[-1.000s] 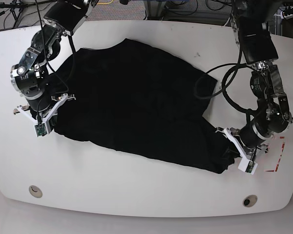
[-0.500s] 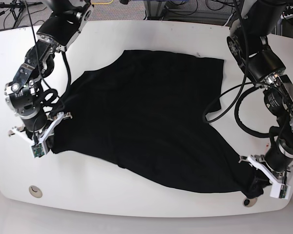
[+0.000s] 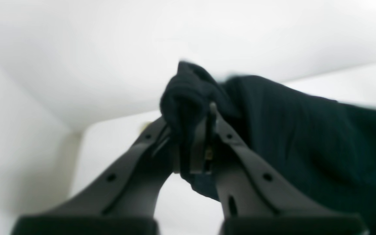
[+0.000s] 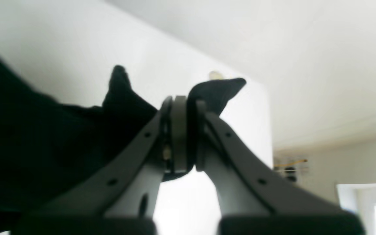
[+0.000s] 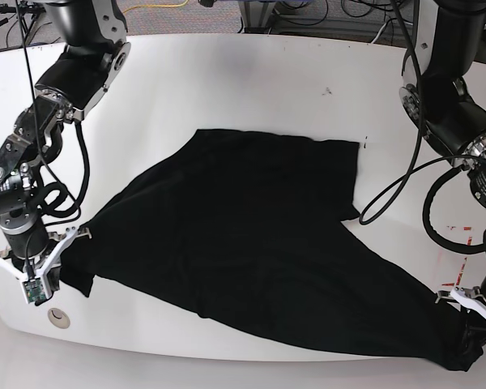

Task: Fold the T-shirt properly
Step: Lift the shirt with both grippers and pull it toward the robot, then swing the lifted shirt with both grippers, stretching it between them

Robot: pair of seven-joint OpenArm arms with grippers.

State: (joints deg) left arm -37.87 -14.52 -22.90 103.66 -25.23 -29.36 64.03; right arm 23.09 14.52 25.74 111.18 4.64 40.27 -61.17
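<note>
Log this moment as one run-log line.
phase: pulling flat | left gripper: shut on T-shirt | right gripper: shut on T-shirt | T-shirt: stretched between both, unfolded with gripped edge lifted off table

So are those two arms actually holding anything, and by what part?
Yes. Both hold the black T-shirt: the left gripper pinches a bunched edge at one end, the right gripper a fold at the other.

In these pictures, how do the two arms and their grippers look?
Both arms are black and silver-grey, built of rounded joints, with loose black cables looping beside them. The right gripper and left gripper carry white brackets in the base view; close up, the fingers are dark grey and curved, with small round holes.
</note>
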